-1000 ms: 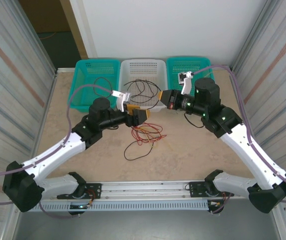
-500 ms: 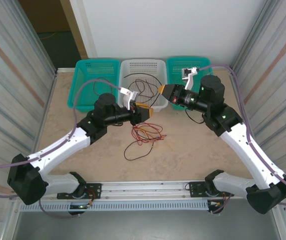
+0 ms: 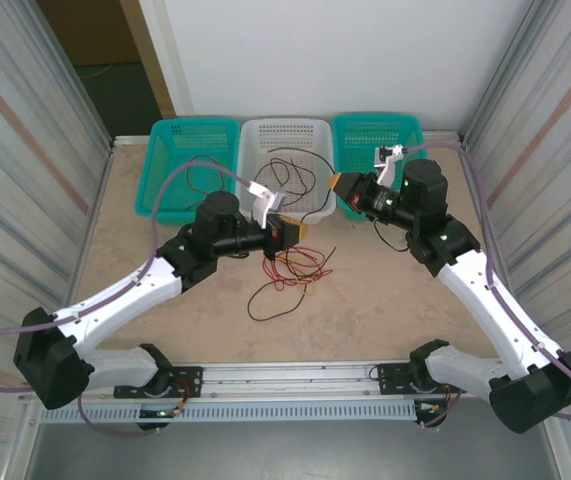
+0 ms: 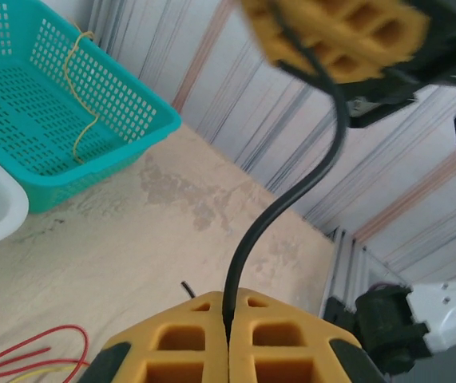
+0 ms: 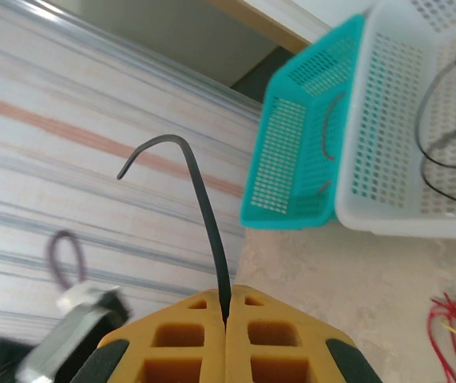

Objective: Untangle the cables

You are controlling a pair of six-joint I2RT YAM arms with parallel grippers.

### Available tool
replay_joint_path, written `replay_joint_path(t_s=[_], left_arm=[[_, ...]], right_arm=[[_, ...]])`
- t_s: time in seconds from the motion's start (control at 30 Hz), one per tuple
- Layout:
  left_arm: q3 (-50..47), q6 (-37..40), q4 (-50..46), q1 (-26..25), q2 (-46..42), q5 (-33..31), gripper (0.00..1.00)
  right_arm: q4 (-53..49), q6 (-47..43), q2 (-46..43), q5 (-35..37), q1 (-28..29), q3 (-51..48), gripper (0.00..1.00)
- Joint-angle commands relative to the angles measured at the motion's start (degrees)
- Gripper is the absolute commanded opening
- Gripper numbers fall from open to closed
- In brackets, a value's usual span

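My left gripper (image 3: 300, 228) (image 4: 229, 307) is shut on a black cable (image 4: 291, 199). That cable arcs up from its jaws to the yellow fingers (image 4: 335, 36) of my right gripper (image 3: 336, 183) (image 5: 226, 307), which is shut on the same cable (image 5: 208, 207). A short free end curls beyond the right jaws. Both grippers hang above the table in front of the white basket (image 3: 317, 205). Below them lies a tangle of red and pale yellow cables (image 3: 295, 263) with a black loop (image 3: 270, 300) trailing toward me.
Three baskets stand along the far edge: teal (image 3: 170, 180) with a black cable, white in the middle with black cables (image 3: 287, 175), teal (image 3: 365, 130) on the right with a yellow cable (image 4: 80, 104). Corrugated walls stand close on both sides.
My left gripper moved right toward the right one and shut on the black cable. My right gripper drew back to the right, still holding the cable.
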Motion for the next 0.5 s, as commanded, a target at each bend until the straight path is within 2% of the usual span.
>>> replay_joint_path(t_s=[0.0,0.1,0.13,0.2,0.3,0.4,0.47], left_arm=[[5.0,10.5,-6.6,-2.9,-3.3,-5.7,0.0],[4.5,12.4,-9.1,-2.9,-4.7,-8.0,0.0],[4.4,13.2,-10.1,-2.9,-4.9,-8.6,0.0],[5.1,15.0,-13.2,-3.0,-4.6,-9.4,0.0],[6.6,18.0,-18.2,-3.6,-3.3,-12.2,0.0],[8.1,20.4,-21.5,-4.2,-2.2,-13.6,0.0],[8.8,21.8,-22.7,-4.9,-1.7,-14.2,0.0]], right_arm=[[-6.1,-2.2,0.7,2.4,0.0,0.1,0.19],[-16.3,-10.5,2.1,4.8,-0.4,4.9,0.5],[-19.5,-13.4,3.0,4.8,-0.9,7.1,0.57],[-25.5,-18.1,5.3,3.1,-2.0,11.8,0.65],[-34.0,-24.8,9.5,1.9,-2.0,18.2,0.73],[-40.1,-29.2,12.5,5.6,-0.3,22.2,0.73],[-41.8,-29.5,13.7,5.3,-0.3,23.5,0.73]])
